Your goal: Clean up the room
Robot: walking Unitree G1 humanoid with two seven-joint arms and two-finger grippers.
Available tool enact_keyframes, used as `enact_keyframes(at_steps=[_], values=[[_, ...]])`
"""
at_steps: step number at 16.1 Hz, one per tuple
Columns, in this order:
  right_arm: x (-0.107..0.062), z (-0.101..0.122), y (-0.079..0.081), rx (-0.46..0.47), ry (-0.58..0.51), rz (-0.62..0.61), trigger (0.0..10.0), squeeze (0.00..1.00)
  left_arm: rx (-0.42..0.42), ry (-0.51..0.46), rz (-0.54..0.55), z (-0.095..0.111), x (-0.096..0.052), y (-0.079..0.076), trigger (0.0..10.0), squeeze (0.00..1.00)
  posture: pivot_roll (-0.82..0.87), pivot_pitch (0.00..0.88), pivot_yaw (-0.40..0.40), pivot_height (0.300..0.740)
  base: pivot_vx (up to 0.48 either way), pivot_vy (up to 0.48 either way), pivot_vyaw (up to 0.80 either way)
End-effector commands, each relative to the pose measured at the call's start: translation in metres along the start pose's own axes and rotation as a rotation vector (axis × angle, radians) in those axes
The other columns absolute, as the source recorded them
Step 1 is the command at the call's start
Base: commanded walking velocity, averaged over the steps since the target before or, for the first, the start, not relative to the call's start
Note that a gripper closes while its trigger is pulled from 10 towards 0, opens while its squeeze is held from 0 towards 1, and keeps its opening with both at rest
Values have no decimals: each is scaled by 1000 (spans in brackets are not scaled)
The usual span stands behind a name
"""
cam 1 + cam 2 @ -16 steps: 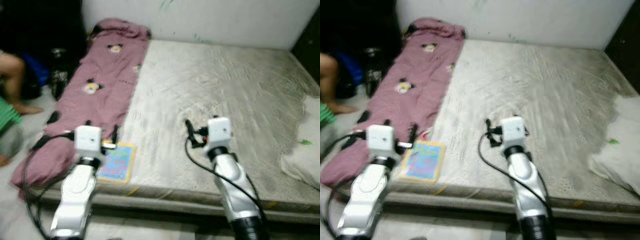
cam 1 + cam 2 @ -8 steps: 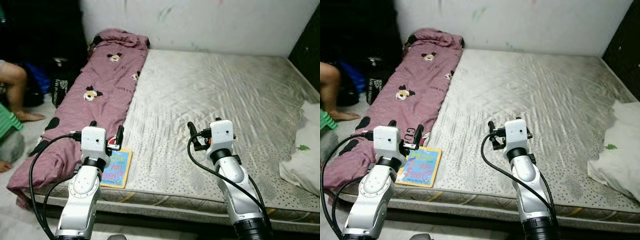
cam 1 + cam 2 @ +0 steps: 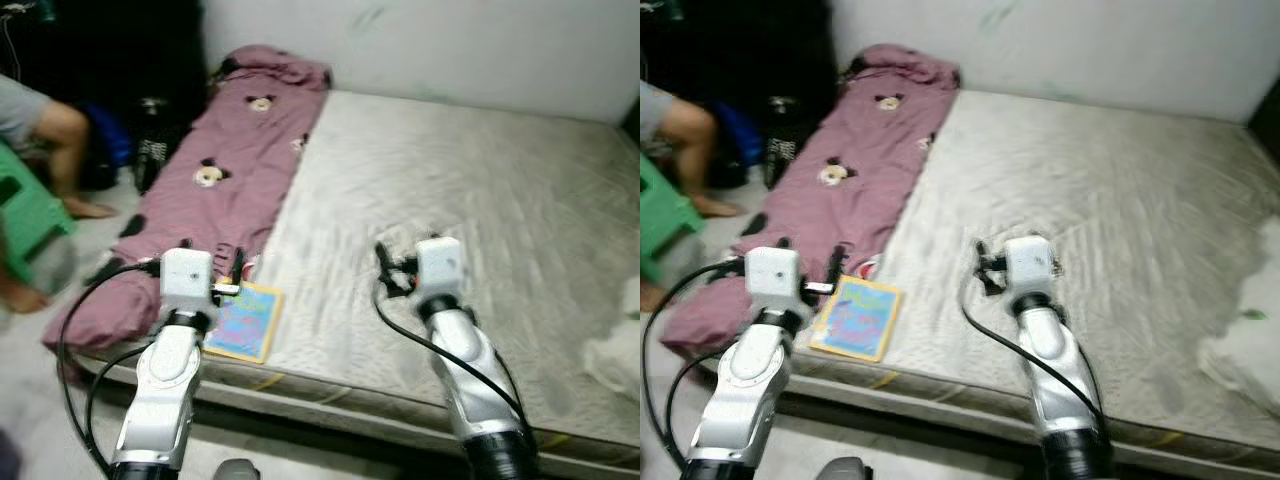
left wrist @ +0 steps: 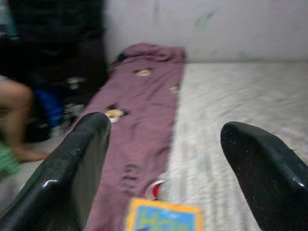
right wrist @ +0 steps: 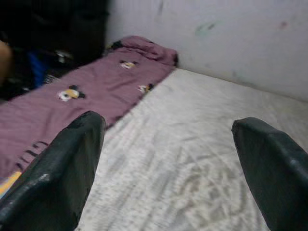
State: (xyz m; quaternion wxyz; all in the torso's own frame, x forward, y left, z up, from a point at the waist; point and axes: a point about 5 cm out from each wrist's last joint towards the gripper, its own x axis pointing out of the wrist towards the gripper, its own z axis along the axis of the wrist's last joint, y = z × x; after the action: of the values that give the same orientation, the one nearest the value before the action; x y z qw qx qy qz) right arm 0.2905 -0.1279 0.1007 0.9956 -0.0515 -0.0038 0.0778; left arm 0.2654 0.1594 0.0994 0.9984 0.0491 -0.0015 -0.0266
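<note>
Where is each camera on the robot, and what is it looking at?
Left eye, right eye: on the head, looking down at the mattress; both arms show.
Left wrist: looks along the open left gripper at the book and blanket.
Right wrist: looks along the open right gripper over the mattress.
All views share the blanket.

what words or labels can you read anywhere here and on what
Book near the mattress edge: coloured letters on its cover, too blurred to read.
Pink blanket: cartoon prints and small dark marks, none readable.
Nothing else carries text.
</note>
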Motion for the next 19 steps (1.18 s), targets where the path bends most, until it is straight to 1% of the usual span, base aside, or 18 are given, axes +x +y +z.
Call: enact_keyframes(at_steps=[1, 4, 6, 7, 11, 14, 18, 19], values=[[0, 0, -7, -4, -2, -24, 10000, 0, -5, -7, -11, 2, 2, -3, 10000, 0, 37, 0, -16, 740, 0, 0, 0], [2, 0, -8, -2, -9, -32, 10000, 0, -9, -10, -17, 3, 5, -6, 10000, 0, 31, 0, -8, 740, 0, 0, 0], [2, 0, -8, -2, -10, -27, 10000, 0, -12, -10, -11, 3, 5, -6, 10000, 0, 36, 0, -16, 740, 0, 0, 0], [4, 0, -7, -3, -9, -11, 10000, 0, -17, -11, 2, 3, 4, -6, 10000, 0, 49, 0, -38, 740, 0, 0, 0], [9, 1, -1, -12, -4, 45, 10000, 0, -33, -15, 52, 3, 0, -3, 10000, 0, 71, 0, -75, 740, 0, 0, 0], [9, 1, 0, -13, -5, 51, 10000, 0, -36, -13, 55, 3, -1, -4, 10000, 0, 68, 0, -73, 740, 0, 0, 0], [6, 0, -1, -7, -3, 35, 10000, 0, -43, -3, 17, 2, 1, -6, 10000, 0, 48, 0, -50, 740, 0, 0, 0], [6, -1, -1, -10, -3, 33, 10000, 0, -44, -4, 9, 2, 2, -7, 10000, 0, 46, 0, -47, 740, 0, -307, 0]])
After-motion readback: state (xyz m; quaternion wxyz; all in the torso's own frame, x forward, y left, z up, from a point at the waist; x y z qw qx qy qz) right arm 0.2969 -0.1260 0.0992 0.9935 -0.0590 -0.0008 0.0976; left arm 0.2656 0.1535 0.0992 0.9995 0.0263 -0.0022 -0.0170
